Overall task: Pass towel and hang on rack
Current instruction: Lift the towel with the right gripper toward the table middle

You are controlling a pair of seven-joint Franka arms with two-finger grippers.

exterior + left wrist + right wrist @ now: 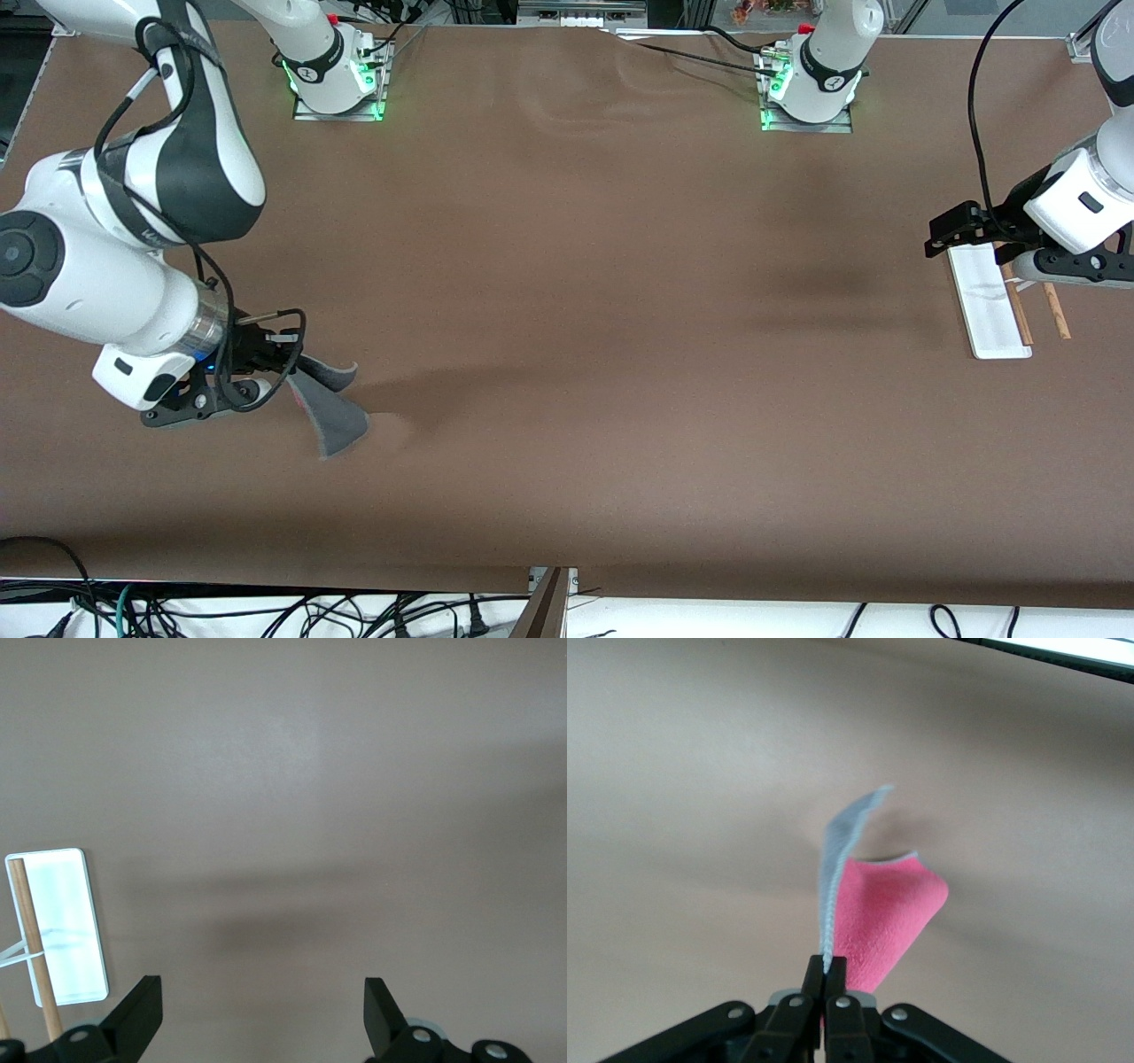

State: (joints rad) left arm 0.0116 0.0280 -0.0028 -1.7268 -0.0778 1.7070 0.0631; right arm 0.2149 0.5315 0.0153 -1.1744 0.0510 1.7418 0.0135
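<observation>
My right gripper [285, 361] is shut on the towel [332, 409] over the right arm's end of the table. The towel hangs from it, dark grey in the front view, and whether its low corner touches the table I cannot tell. In the right wrist view the gripper [826, 967] pinches the light grey trim, and the towel [888, 912] shows its pink side. My left gripper [941, 235] is open and holds nothing, over the table beside the rack [990, 306] at the left arm's end. The left wrist view shows the open gripper [263, 1014] and the rack [64, 923].
The rack's two brown rods [1056, 310] lie beside its white base, partly hidden under my left hand. Brown cloth covers the whole table [585, 292]. Cables hang below the table's edge nearest the front camera.
</observation>
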